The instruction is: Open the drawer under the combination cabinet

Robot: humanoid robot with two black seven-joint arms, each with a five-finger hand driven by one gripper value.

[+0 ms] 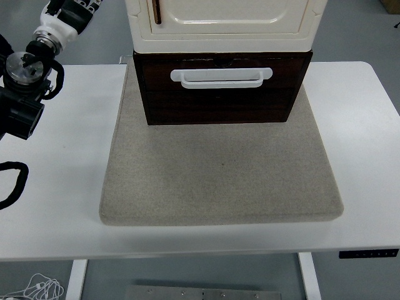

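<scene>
The combination cabinet has a cream upper part (pixel 225 25) with a panelled door. Under it is a dark brown drawer (pixel 219 100). A white bar handle (pixel 221 77) runs across the drawer's front, which faces me. The cabinet stands at the back of a grey felt mat (pixel 219 175). My left hand (pixel 67 14) is raised at the top left corner, well left of the cabinet and touching nothing; the picture's edge cuts it off. Its black forearm and wrist joint (pixel 24 69) hang over the table's left end. No right arm shows.
The white table (pixel 369 156) carries only the mat and cabinet. A black cable loop (pixel 12 187) lies at the left edge. A control panel (pixel 369 253) sits on the table's front edge at the right.
</scene>
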